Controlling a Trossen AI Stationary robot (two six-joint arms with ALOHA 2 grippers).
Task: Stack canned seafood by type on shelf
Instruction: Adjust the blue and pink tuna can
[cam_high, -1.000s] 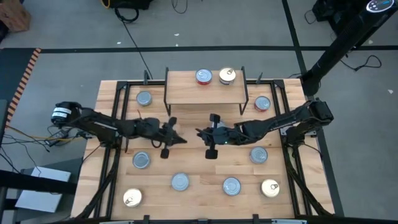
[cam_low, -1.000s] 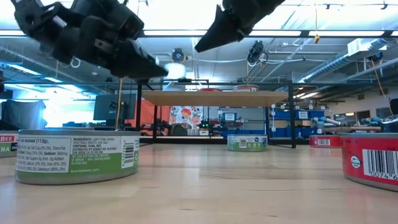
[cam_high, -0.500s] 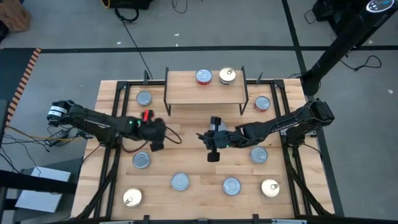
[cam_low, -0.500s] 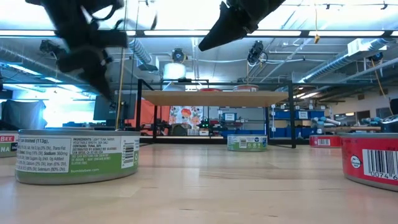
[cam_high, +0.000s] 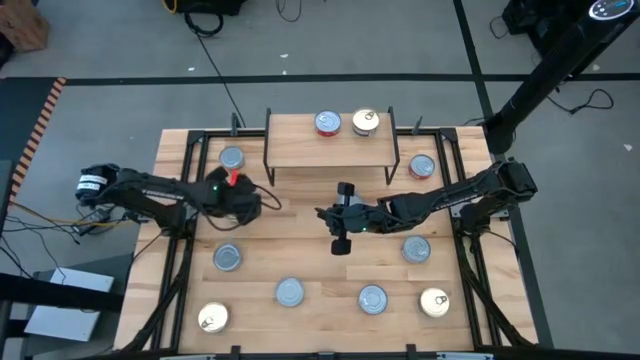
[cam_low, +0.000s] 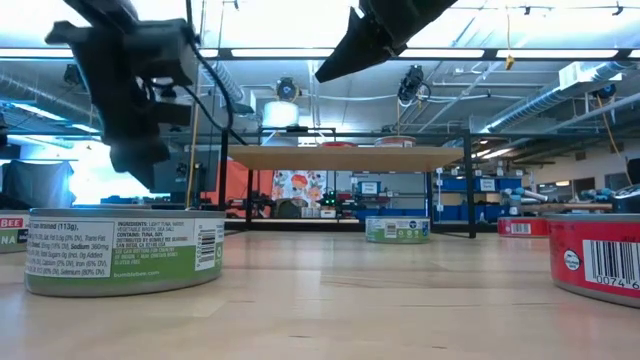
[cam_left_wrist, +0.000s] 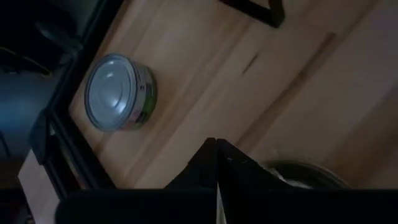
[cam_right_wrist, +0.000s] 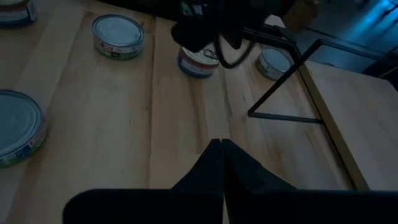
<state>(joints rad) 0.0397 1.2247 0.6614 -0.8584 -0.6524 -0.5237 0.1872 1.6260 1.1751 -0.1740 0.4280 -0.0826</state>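
Left hand (cam_high: 252, 203), fingers pressed together and empty, is hovering near the counter's left edge, likely targeting tins (cam_high: 228, 257) for the shelf (cam_high: 325, 147).

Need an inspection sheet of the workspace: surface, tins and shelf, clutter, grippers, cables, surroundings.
Surface: slatted wooden table, black frame rails along both sides.
Job's things: shelf at the far edge holds two tins, a silver-topped tin beside a gold-topped tin. Ten more tins lie loose on the table, none stacked.
Clutter: nothing seen.
Grippers: left gripper shut, empty, above the table between two silver tins. Right gripper shut, empty, mid-table in front of the shelf.
Cables: black cable runs across the floor to the table's far edge; wires by the left arm's base.
Surroundings: grey floor with dark tape lines; workshop hall behind.
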